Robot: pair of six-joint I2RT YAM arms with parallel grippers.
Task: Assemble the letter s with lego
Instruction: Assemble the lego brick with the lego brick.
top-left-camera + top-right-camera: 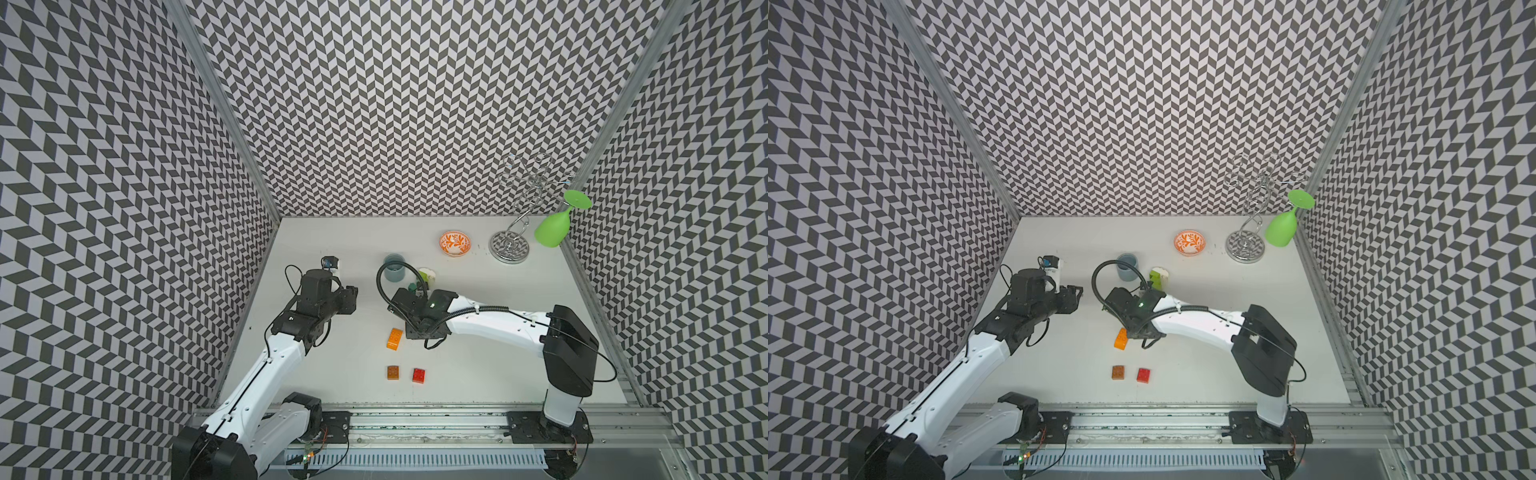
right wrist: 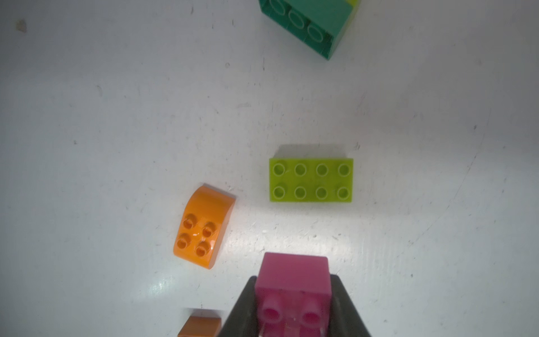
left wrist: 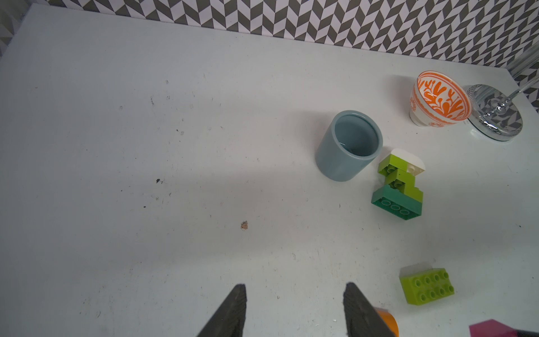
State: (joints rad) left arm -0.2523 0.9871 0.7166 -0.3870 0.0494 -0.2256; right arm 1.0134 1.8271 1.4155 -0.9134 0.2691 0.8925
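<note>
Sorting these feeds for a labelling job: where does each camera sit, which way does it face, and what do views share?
Top views: high over the near edge, facing down and toward the back wall; whole table, left arm and right arm show.
Left wrist: on the left arm, angled down at the grey-blue cup and green brick stack; open left gripper shows.
Right wrist: on the right arm, facing almost straight down; right gripper shows, shut on a pink brick.
Shared: both wrist views hold the loose lime green brick.

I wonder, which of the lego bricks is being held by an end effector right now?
The pink brick, clamped in the right end effector; the orange curved brick and the lime oblong brick lie free on the table.
</note>
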